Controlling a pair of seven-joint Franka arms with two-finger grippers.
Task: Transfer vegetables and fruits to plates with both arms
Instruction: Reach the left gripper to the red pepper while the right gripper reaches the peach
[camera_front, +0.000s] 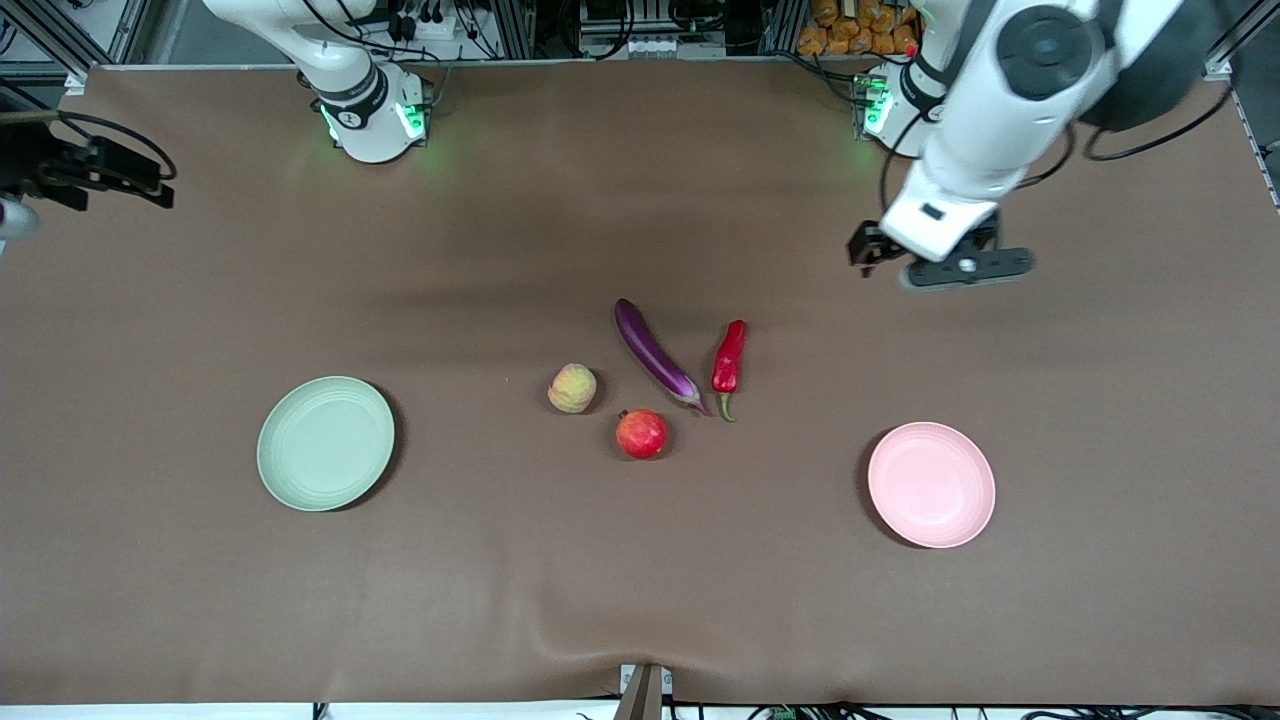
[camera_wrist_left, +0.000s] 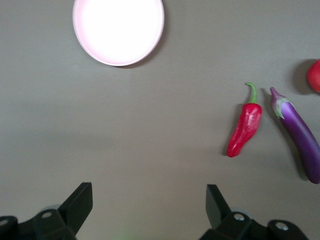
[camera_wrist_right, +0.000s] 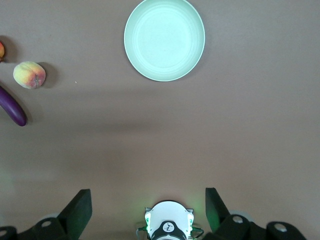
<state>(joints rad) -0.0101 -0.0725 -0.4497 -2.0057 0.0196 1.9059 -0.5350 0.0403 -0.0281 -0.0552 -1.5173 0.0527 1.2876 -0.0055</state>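
Note:
In the middle of the table a purple eggplant (camera_front: 655, 355) (camera_wrist_left: 300, 132) (camera_wrist_right: 14, 109) lies beside a red chili pepper (camera_front: 729, 360) (camera_wrist_left: 245, 127). A peach-like fruit (camera_front: 572, 388) (camera_wrist_right: 29, 74) and a red pomegranate (camera_front: 641, 433) (camera_wrist_left: 315, 75) sit nearer the front camera. The green plate (camera_front: 325, 443) (camera_wrist_right: 164, 39) stands toward the right arm's end, the pink plate (camera_front: 931, 484) (camera_wrist_left: 118, 30) toward the left arm's end; neither holds anything. My left gripper (camera_front: 940, 262) (camera_wrist_left: 150, 197) hangs open over bare cloth between its base and the pink plate. My right gripper (camera_front: 140, 178) (camera_wrist_right: 148, 200) is open, high above the cloth between its base and the green plate.
Brown cloth (camera_front: 640, 560) covers the whole table. The right arm's green-lit base (camera_front: 370, 110) (camera_wrist_right: 169, 225) and the left arm's base (camera_front: 890, 105) stand along the table's robot side. A small metal bracket (camera_front: 645, 690) sits at the table edge nearest the front camera.

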